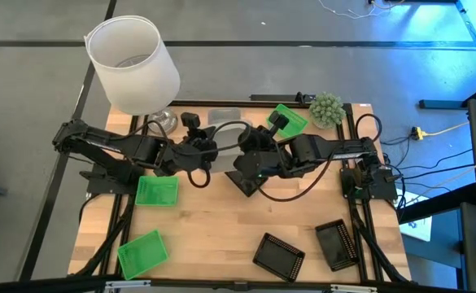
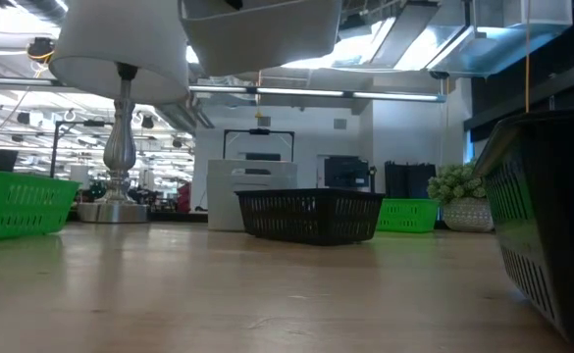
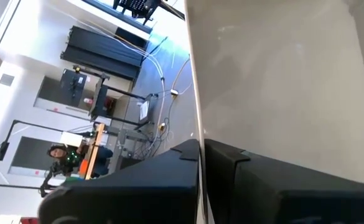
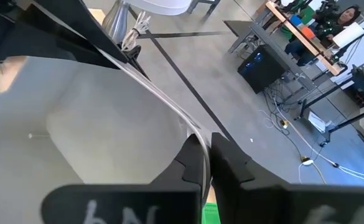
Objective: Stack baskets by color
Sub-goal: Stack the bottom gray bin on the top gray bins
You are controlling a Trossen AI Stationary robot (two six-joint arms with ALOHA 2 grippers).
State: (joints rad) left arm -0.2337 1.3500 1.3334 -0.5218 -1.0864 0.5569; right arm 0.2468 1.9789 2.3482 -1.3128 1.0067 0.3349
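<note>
Two baskets [image 1: 148, 224] lie near left, two more [image 1: 307, 248] near right, one [image 1: 289, 118] far right beside the plant [image 1: 327, 107]; the lamp [image 1: 133, 65] stands far left.

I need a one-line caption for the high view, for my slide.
Both arms meet mid-table, left pincer and right pincer gripping one grey-white basket, with green baskets and black baskets scattered around.

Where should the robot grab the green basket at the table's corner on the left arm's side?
Probably by its thin rim, coming straight down from above: the green basket sits open side up, so one finger can slip inside a long wall and one outside. The left gripper and right gripper pinch the grey-white basket by its wall that way.
</note>
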